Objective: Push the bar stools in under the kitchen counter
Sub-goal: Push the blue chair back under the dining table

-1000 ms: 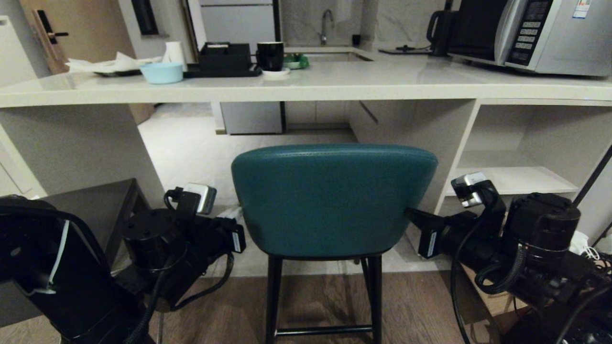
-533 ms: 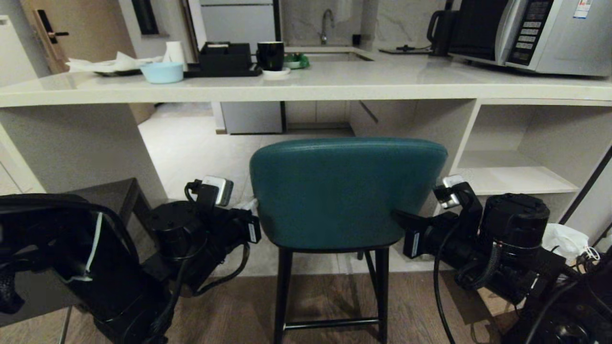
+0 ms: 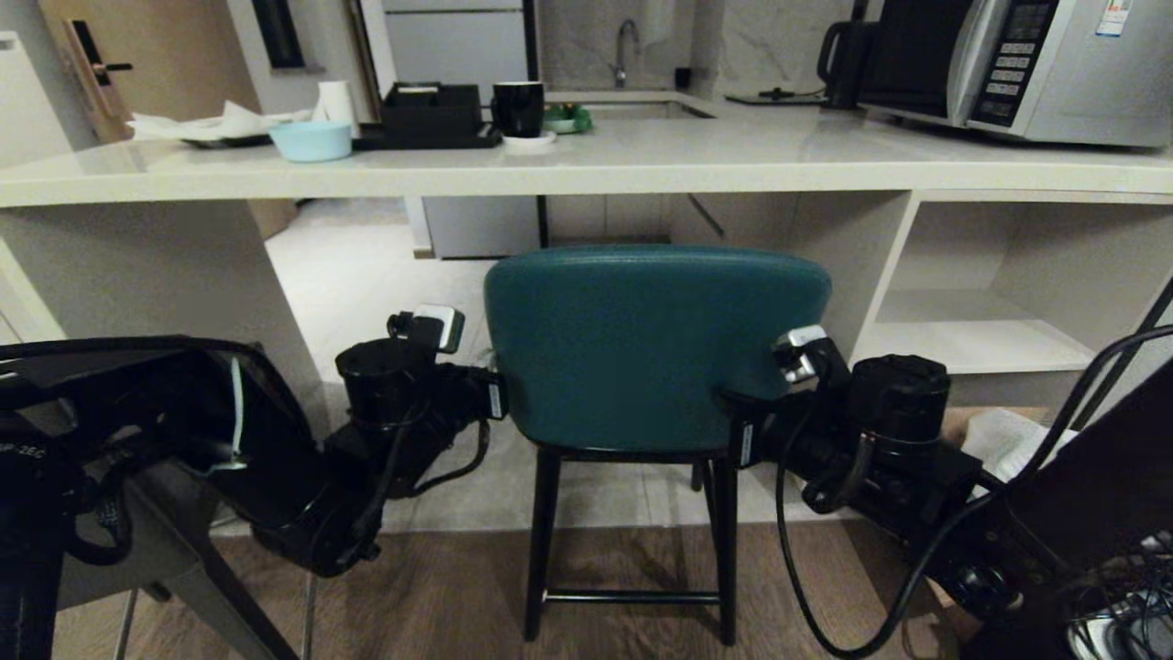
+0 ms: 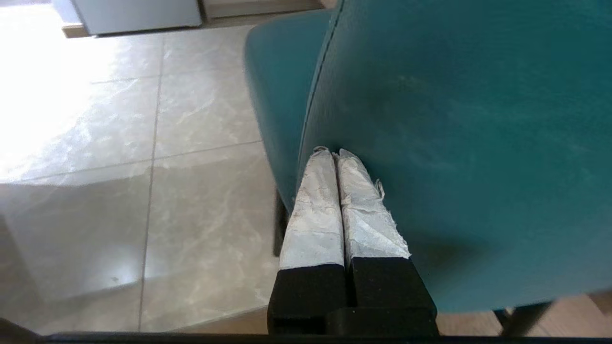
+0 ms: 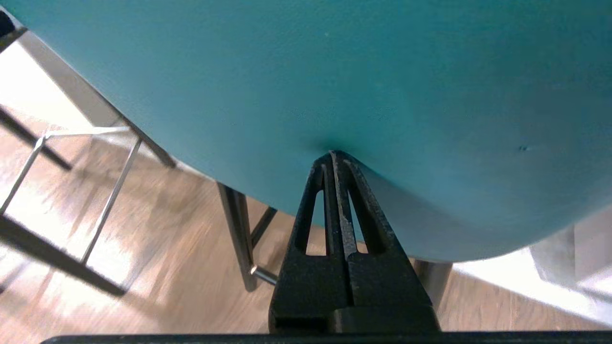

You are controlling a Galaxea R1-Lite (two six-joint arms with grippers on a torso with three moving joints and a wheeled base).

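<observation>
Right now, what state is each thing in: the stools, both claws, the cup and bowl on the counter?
Teal stool: upright, back not yet under the counter.
Left claw: shut, tips against the stool's back.
Right claw: shut, tips pressing the stool's back.
Grey stool: by the left arm, mostly hidden.
Black cup: upright.
Blue bowl: upright.

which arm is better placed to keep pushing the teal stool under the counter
Neither clearly: both. The shut left gripper presses the stool back at its left edge, the shut right gripper near its lower right. Pushing with both should keep it straight toward the counter.
</observation>
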